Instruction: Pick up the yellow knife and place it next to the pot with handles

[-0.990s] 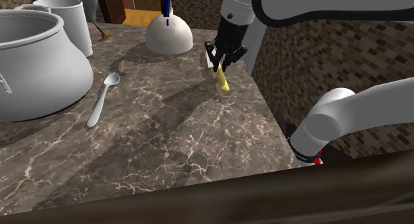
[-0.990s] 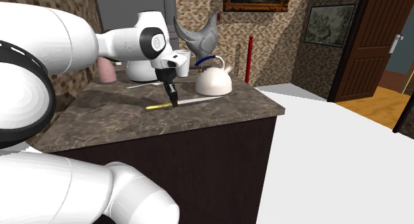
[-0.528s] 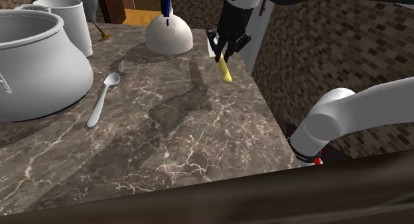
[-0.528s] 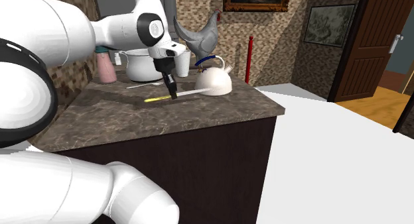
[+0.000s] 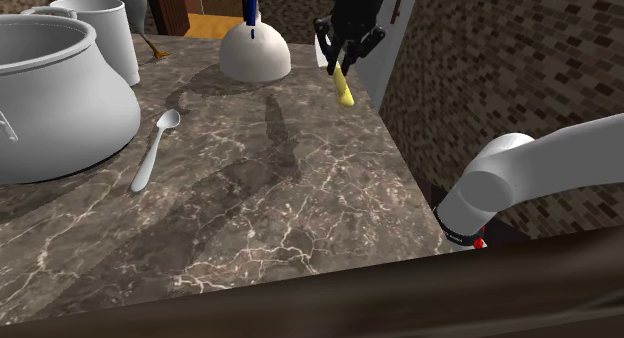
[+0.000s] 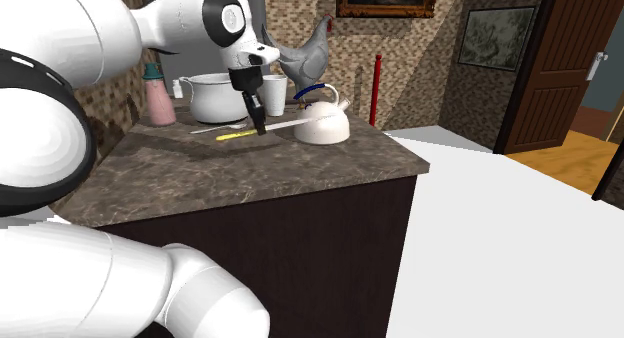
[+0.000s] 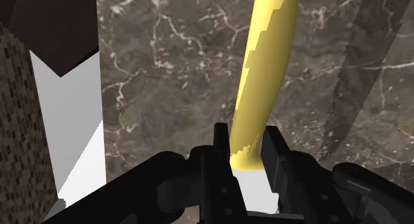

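Clearly airborne in the shoulder view: grips the yellow knife [image 5: 344, 86] in the end effector [image 5: 341, 62], above the far right part of the worktop [image 5: 280, 196], with the yellow handle hanging down and not touching the marble. Sits well apart from the pot with handles [image 5: 60, 96] at that view's left, with a spoon [image 5: 155, 146] lying between and a domed kettle [image 5: 255, 51] near the way across. Next, in the second exterior view: holds the knife [image 6: 237, 136] almost level, pale blade pointing toward the kettle [image 6: 322, 124]. Then, in the wrist view: shows both fingers [image 7: 211, 150] clenched on the handle close to its blade end, most of the handle sticking out past them. Could probably go wrong during the carry: so uneven a hold may let the knife turn or slide out, and the blade may knock the kettle if swung low. Compared with a second ago: hangs higher, raised clear from just above the marble, with the same hold.
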### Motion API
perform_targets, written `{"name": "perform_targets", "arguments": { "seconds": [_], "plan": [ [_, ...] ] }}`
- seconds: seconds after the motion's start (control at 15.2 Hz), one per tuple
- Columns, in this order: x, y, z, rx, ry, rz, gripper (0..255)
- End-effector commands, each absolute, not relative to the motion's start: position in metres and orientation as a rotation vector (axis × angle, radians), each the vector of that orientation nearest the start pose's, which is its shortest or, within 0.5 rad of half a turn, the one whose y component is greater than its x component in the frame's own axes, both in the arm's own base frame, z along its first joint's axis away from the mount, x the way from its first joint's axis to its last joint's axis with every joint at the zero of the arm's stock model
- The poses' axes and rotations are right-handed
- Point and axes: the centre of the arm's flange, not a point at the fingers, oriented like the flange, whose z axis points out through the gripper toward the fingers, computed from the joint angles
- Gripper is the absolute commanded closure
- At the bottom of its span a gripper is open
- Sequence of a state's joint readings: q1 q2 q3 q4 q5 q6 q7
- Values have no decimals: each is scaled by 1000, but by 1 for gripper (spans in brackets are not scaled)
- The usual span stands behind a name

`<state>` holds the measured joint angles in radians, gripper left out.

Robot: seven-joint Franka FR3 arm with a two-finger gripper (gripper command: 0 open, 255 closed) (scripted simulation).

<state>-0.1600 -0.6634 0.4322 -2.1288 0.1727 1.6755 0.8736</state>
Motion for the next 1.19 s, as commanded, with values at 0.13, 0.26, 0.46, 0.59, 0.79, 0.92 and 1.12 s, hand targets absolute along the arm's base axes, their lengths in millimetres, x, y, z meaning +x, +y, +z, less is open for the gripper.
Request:
{"name": "perform_targets", "arguments": {
  "seconds": [0.13, 0.26, 0.46, 0.59, 0.79, 0.92, 1.12],
  "plan": [
    [342, 167, 660, -2949, 1023, -288, 255],
    [342, 167, 670, -2949, 1023, -288, 255],
    [342, 167, 686, -2949, 1023, -288, 255],
    [342, 167, 696, -2949, 1023, -288, 255],
    [342, 167, 712, -2949, 1023, -288, 255],
    [342, 167, 723, -2949, 1023, -288, 255],
    [342, 167, 739, -2949, 1023, -288, 255]
  ]
}}
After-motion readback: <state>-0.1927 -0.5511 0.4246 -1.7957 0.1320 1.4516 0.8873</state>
